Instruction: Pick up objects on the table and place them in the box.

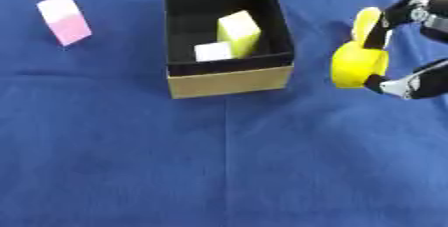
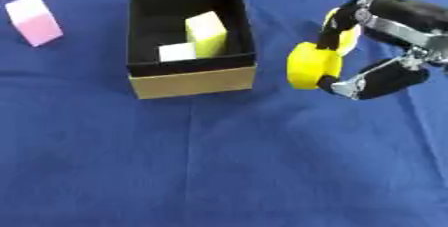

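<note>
You have one box (image 1: pixel 229 82) on the blue-covered desk (image 1: pixel 262 171), cardboard outside and black inside, with its open top facing the camera. Inside it sit two pieces: one yellow-green block (image 1: pixel 239 32) right of the middle, and one small white block (image 1: pixel 213 51) touching it near the front wall. One pink and white block (image 1: pixel 64 18) stands tilted on the desk, well apart from the box on its left.

Your right hand (image 2: pixel 385 46) is just right of the box, beside its front corner. Its fingers (image 2: pixel 372 82) are curled round one yellow object (image 2: pixel 311 66), pinching it from above and below. The object looks like a roll or a round lidded container, but blur makes its exact shape hard to tell, and a finger crosses a separate yellow and white object behind it. The held object is clear of the desk. The hand is cut off at the edge in the left eye view.

Your left hand shows in neither view.
</note>
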Controlling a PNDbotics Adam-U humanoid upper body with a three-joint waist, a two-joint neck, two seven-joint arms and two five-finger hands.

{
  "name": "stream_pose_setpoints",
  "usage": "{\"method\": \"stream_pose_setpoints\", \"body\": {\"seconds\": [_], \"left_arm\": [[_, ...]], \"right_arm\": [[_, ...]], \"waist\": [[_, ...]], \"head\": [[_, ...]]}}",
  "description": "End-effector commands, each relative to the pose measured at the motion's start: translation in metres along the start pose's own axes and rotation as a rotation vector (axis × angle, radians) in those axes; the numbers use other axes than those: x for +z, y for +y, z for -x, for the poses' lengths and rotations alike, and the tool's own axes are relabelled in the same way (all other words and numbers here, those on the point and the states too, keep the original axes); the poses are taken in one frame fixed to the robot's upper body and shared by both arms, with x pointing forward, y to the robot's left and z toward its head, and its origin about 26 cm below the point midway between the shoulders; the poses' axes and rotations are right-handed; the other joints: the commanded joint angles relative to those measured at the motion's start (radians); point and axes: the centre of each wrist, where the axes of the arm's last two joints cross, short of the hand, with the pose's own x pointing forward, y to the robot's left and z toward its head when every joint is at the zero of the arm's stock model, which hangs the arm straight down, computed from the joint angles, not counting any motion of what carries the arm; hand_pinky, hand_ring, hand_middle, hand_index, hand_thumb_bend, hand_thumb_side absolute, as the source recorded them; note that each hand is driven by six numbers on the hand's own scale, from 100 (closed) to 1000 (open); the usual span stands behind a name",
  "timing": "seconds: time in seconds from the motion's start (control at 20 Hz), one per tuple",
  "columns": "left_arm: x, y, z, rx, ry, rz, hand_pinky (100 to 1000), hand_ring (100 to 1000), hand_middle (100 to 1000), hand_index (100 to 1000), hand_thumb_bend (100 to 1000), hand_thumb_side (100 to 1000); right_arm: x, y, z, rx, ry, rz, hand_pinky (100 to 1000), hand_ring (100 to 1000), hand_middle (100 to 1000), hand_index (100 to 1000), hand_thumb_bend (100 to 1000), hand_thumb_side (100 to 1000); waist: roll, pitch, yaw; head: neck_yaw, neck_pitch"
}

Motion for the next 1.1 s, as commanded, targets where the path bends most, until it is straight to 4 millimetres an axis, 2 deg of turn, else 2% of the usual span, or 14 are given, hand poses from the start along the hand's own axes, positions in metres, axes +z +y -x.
{"method": "stream_pose_setpoints", "body": {"seconds": [0.05, 0.35, 0.55, 0.85, 1.0, 1.1], "left_arm": [[-0.006, 0.003, -0.008, -0.015, -0.039, 0.021, 773, 566, 521, 809, 176, 647], [-0.008, 0.002, -0.009, -0.013, -0.048, 0.049, 773, 566, 522, 808, 177, 645], [-0.012, -0.002, -0.01, -0.001, -0.059, 0.07, 773, 566, 522, 809, 177, 645], [-0.017, -0.008, -0.013, 0.023, -0.08, 0.097, 773, 565, 522, 809, 175, 646], [-0.017, -0.008, -0.013, 0.027, -0.081, 0.1, 773, 565, 522, 809, 175, 646], [-0.017, -0.008, -0.013, 0.029, -0.079, 0.096, 773, 564, 521, 809, 174, 649]], "right_arm": [[0.001, -0.03, -0.009, 0.064, -0.008, 0.077, 791, 716, 512, 619, 398, 141], [-0.013, -0.059, -0.032, 0.073, -0.046, 0.163, 789, 713, 506, 616, 383, 106], [-0.031, -0.068, -0.037, 0.064, -0.065, 0.182, 787, 712, 506, 618, 371, 100], [-0.057, -0.071, -0.024, 0.054, -0.021, 0.223, 785, 713, 511, 623, 363, 100], [-0.066, -0.068, -0.014, 0.058, 0.007, 0.225, 785, 714, 512, 624, 362, 100], [-0.072, -0.061, -0.009, 0.061, 0.025, 0.203, 791, 732, 537, 651, 404, 100]], "waist": [[-0.003, -0.024, 0.005], [-0.017, -0.029, 0.047], [-0.035, -0.025, 0.092], [-0.061, -0.008, 0.164], [-0.065, -0.003, 0.178], [-0.067, 0.003, 0.186]], "head": [[-0.008, -0.014], [-0.034, -0.015], [-0.059, -0.022], [-0.117, -0.045], [-0.131, -0.05], [-0.136, -0.052]]}}
